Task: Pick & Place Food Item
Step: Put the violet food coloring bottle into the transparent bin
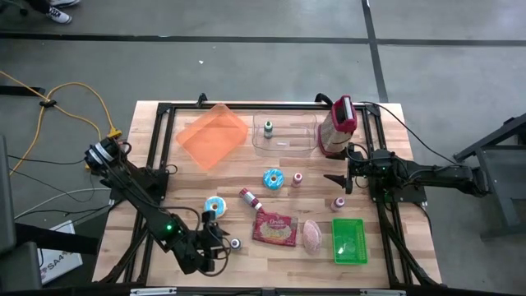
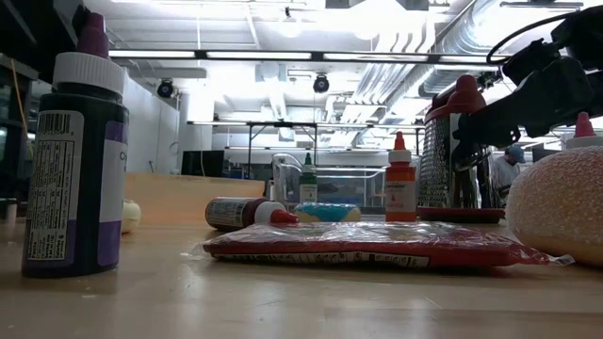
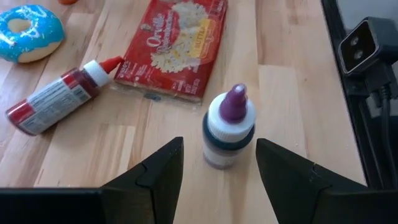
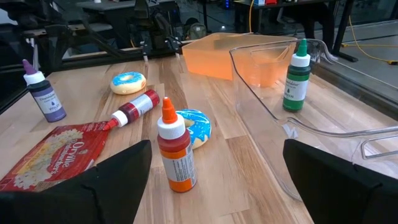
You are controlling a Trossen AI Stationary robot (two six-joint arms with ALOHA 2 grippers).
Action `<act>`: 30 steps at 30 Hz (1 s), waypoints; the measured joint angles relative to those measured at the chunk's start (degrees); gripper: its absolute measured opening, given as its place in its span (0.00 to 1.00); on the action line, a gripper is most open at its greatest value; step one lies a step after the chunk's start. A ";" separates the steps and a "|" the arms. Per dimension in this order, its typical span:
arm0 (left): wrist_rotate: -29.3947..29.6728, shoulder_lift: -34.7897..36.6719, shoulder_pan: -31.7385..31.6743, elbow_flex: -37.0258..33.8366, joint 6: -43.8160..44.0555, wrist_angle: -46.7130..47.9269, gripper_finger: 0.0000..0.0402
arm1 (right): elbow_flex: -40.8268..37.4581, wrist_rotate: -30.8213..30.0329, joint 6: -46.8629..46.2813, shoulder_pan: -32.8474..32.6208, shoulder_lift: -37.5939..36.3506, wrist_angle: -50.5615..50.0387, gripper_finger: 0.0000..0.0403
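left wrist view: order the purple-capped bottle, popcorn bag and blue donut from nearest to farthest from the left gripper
1. purple-capped bottle, upright between the open fingers of the left gripper.
2. popcorn bag, flat just beyond the bottle.
3. blue donut, farthest, off to one side past the lying red bottle.

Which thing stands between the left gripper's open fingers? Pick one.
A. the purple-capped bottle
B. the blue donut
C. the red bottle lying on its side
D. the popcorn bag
A: in the left wrist view the purple-capped bottle stands upright between the open fingers of the left gripper, not yet gripped.

Lab: exposed ceiling ducts (image 2: pixel 443 42)
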State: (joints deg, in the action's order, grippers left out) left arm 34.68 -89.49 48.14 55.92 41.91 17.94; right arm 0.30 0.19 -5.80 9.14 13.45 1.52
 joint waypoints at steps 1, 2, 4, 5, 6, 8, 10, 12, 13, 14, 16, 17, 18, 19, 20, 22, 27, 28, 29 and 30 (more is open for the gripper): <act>-0.01 -0.07 0.00 0.00 -0.09 0.02 0.48 | 0.02 0.00 0.00 -0.01 0.00 0.00 0.88; -0.01 -0.10 0.00 -0.02 -0.13 0.02 0.48 | 0.00 0.00 0.00 0.01 -0.02 -0.02 0.88; 0.08 -0.25 -0.23 0.00 -0.31 -0.49 0.48 | 0.02 0.00 0.00 0.00 0.00 -0.01 0.88; 0.08 -0.36 -0.43 0.00 -0.35 -0.57 0.48 | 0.02 0.00 0.00 0.01 -0.01 -0.02 0.88; 0.05 -0.44 -0.61 -0.02 -0.52 -0.31 0.48 | 0.00 0.00 0.00 0.01 -0.01 -0.02 0.88; -0.05 -0.60 -1.03 -0.01 -0.58 -0.57 0.48 | 0.00 0.00 0.00 0.00 -0.01 -0.02 0.88; -0.10 -1.14 -1.63 0.00 -1.50 -1.22 0.48 | 0.00 0.00 0.00 0.01 -0.02 -0.02 0.88; -0.75 -1.83 -1.95 -0.02 -2.86 -2.59 0.48 | 0.00 0.00 0.00 0.01 -0.02 -0.02 0.88; -1.00 -2.14 -2.02 -0.02 -3.36 -3.72 0.48 | 0.02 0.00 0.00 -0.01 0.00 -0.02 0.88; -1.48 -2.24 -2.19 -0.02 -3.95 -4.20 0.48 | 0.00 0.00 0.00 0.01 0.00 -0.02 0.88; -2.01 -2.26 -2.42 -0.02 -4.41 -4.52 0.48 | 0.01 0.00 0.00 0.01 -0.02 -0.02 0.88; -2.10 -2.26 -2.66 -0.01 -4.41 -4.65 0.48 | 0.00 0.00 0.00 -0.01 0.00 -0.02 0.88; -2.17 -2.26 -2.81 0.00 -4.43 -4.64 0.48 | 0.00 0.00 0.00 -0.01 -0.02 -0.01 0.88; -2.19 -2.26 -2.92 0.00 -4.45 -4.66 0.48 | 0.00 0.00 0.00 -0.01 -0.02 0.00 0.88; -2.27 -2.26 -2.94 0.00 -4.65 -4.73 0.48 | 0.00 0.00 0.00 0.01 0.00 0.00 0.88; -2.68 -2.26 -3.04 0.00 -4.99 -5.00 0.48 | 0.00 0.00 0.00 0.01 0.00 0.00 0.88; -3.46 -2.26 -3.23 0.00 -6.80 -6.44 0.48 | 0.02 0.00 0.00 0.01 0.00 0.02 0.88; -3.59 -2.26 -3.25 0.00 -7.39 -6.78 0.48 | 0.01 0.00 0.00 0.00 -0.01 0.04 0.88; -3.91 -2.26 -3.23 0.00 -7.63 -6.99 0.48 | 0.00 0.00 0.00 -0.01 0.00 0.04 0.88; -4.21 -2.26 -3.26 0.00 -7.66 -7.01 0.48 | 0.00 0.00 0.00 0.00 -0.02 0.04 0.88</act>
State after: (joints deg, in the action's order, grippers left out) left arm 30.48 -91.74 44.88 55.92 34.25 10.92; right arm 0.30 0.19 -5.80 9.14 13.43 1.56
